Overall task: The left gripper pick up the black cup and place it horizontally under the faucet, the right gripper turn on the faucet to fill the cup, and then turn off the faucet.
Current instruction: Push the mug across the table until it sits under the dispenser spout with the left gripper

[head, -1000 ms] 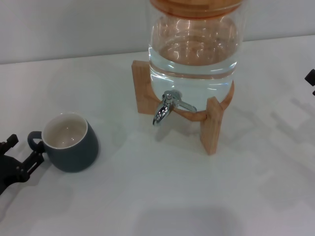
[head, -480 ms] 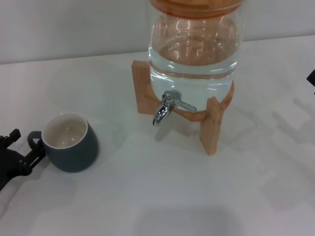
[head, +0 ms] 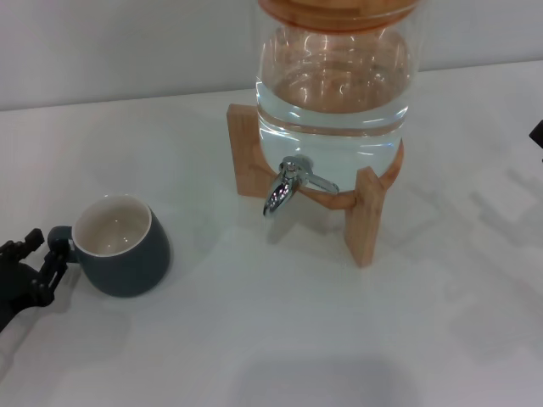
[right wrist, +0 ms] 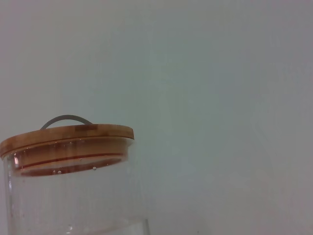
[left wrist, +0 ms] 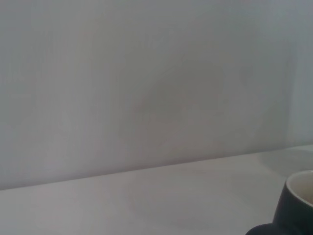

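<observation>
The black cup (head: 121, 247) stands upright on the white table at the left of the head view, cream inside showing, its loop handle (head: 59, 241) pointing left. My left gripper (head: 42, 254) sits just left of that handle, open, fingertips right at the handle; I cannot tell if they touch it. The left wrist view catches only the cup's edge (left wrist: 296, 205). The chrome faucet (head: 287, 184) juts from the glass water jar (head: 333, 93), spout down, nothing beneath it. Only a black sliver of my right gripper (head: 536, 133) shows at the right edge.
The jar rests on a wooden stand (head: 363, 214) with legs reaching forward. Its bamboo lid (right wrist: 66, 137) with a wire handle shows in the right wrist view. White table (head: 271, 339) spreads in front of the stand and between the cup and the faucet.
My left gripper has crept toward the cup's handle and its fingers have drawn closer together. The cup, jar and right gripper have not moved.
</observation>
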